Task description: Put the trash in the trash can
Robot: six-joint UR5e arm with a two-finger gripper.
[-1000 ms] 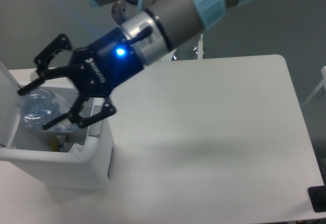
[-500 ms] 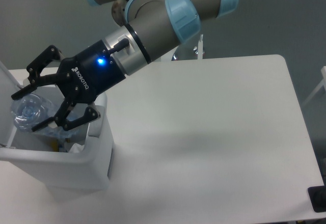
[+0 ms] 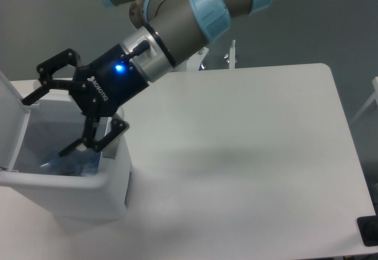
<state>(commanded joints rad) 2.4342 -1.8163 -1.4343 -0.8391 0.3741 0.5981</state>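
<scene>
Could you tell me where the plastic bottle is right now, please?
The plastic bottle lies inside the open trash can at the table's left edge in the camera view, below the open gripper, which holds nothing.

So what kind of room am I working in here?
Most likely a robotics lab or test cell, not a home: a bare white table, a plain grey floor, and the arm's open gripper over a white trash can staged on the table.

gripper (image 3: 46,126) at left of frame, fingers spread wide, nothing between them, above open trash can (image 3: 88,190). bluish bottle (image 3: 71,164) lies blurred inside. white table (image 3: 248,153) fills the right.
</scene>
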